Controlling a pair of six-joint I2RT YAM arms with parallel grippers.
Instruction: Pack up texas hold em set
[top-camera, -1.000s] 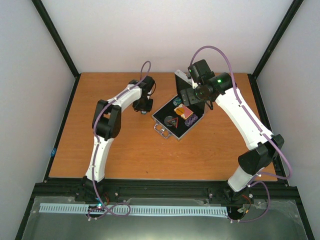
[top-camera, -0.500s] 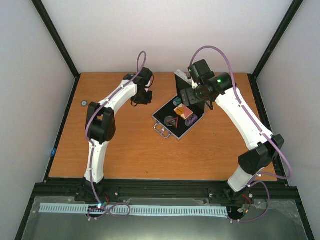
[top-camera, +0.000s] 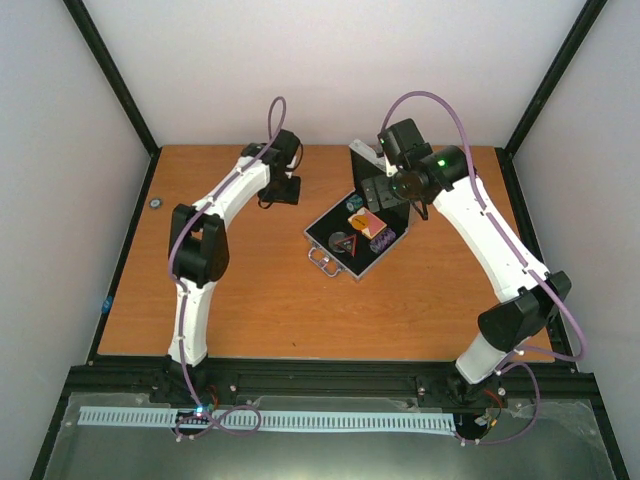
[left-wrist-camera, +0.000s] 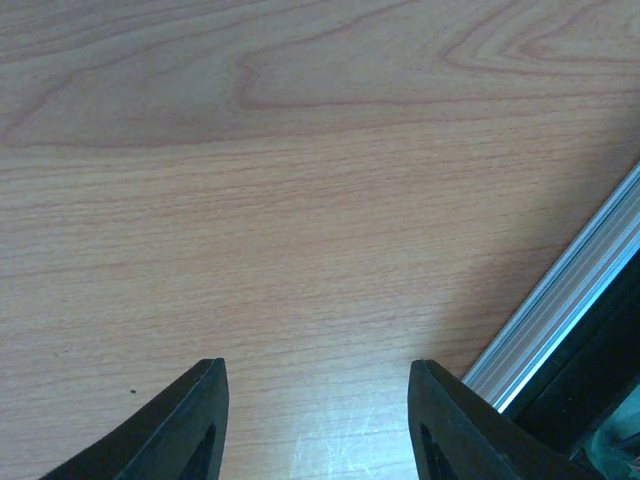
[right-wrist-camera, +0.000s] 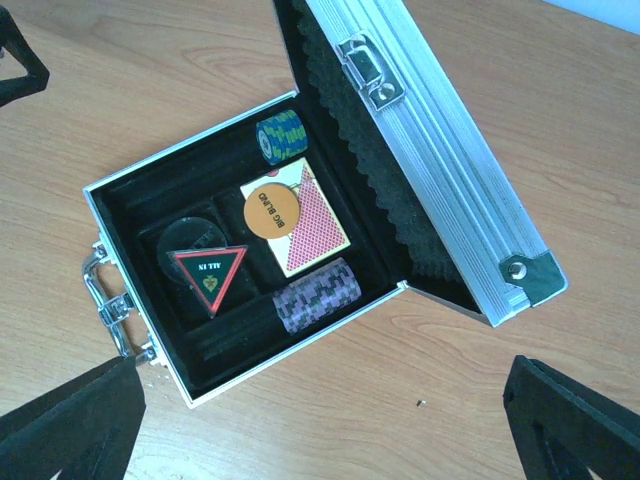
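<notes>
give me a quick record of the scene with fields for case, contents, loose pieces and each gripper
case: silver case, open on the table, lid raised
contents: card pack with orange disc on top, black-red triangle, blue-green chips, purple chips
loose: small disc near the table's left edge
left gripper: open, empty, over the table left of the case
right gripper: open, empty, above the case

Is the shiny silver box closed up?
No, the lid of the silver case stands open, so the purple chips and the card pack show inside.
</notes>
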